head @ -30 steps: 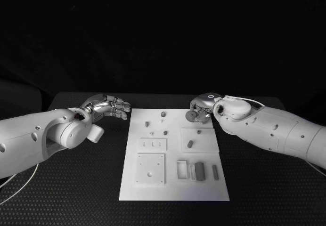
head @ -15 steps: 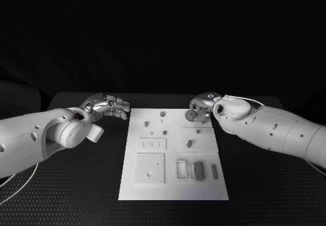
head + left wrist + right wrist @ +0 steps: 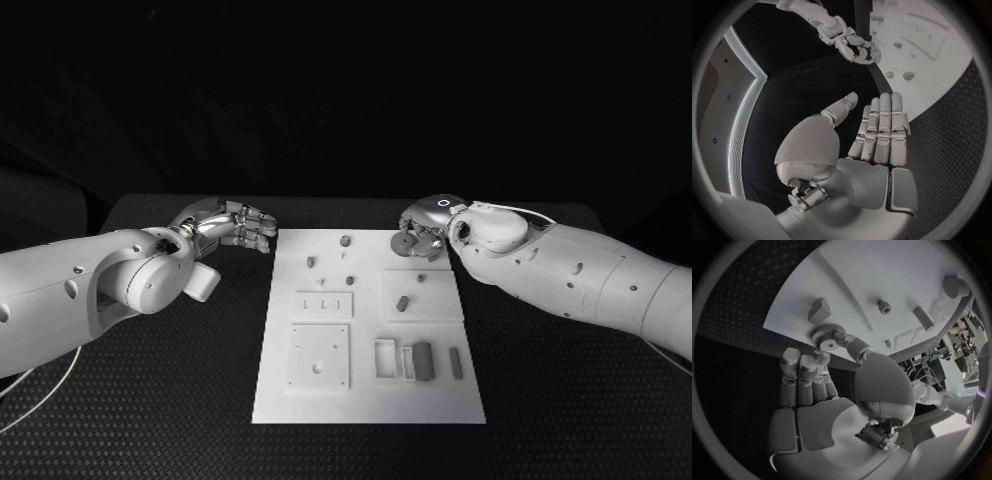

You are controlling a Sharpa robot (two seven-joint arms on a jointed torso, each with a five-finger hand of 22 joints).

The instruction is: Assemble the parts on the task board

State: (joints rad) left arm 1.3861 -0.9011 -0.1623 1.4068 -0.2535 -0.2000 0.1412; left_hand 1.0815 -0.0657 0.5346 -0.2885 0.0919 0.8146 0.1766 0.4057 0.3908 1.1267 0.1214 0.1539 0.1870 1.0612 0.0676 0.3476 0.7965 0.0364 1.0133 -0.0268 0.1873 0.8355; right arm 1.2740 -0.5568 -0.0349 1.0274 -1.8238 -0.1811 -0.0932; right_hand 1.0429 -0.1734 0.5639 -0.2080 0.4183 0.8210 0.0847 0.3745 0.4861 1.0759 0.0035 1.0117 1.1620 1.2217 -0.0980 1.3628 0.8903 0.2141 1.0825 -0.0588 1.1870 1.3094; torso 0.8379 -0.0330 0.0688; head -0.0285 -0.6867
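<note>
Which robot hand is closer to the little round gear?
The right hand. It pinches the gear over the board's far right corner. The left hand hovers off the task board's far left corner, fingers straight, holding nothing.

Legible text, labels, brands, numbers, signs: none. No readable marking on the task board (image 3: 369, 330), on the parts, on either arm or hand, or on the desk (image 3: 577, 400). Small features on the board are holes and raised pieces, not characters.
</note>
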